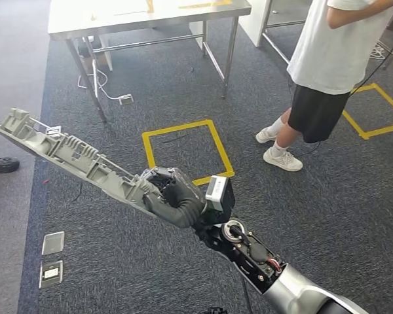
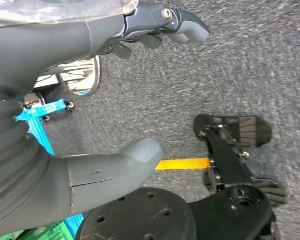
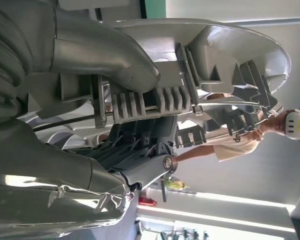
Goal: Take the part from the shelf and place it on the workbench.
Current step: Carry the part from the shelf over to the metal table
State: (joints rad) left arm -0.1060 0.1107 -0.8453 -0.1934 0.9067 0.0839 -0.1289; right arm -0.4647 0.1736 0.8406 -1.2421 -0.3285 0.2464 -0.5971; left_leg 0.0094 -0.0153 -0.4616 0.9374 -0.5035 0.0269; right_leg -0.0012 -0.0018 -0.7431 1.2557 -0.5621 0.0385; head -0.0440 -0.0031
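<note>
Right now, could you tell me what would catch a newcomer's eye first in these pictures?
The long grey ribbed part, gripped at one end by the right hand, juts out over the dark carpet. Beyond it a yellow tape square marks the floor, and a person stands by the steel workbench.

Open carpet [image 1: 185,78] lies ahead up to the steel table [image 1: 135,16]; a person [image 1: 328,59] stands right of that path.

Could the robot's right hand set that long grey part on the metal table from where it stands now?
Probably not yet. The right hand grips the grey part, but the metal table stands well beyond it across open carpet; nothing blocks the way.
</note>
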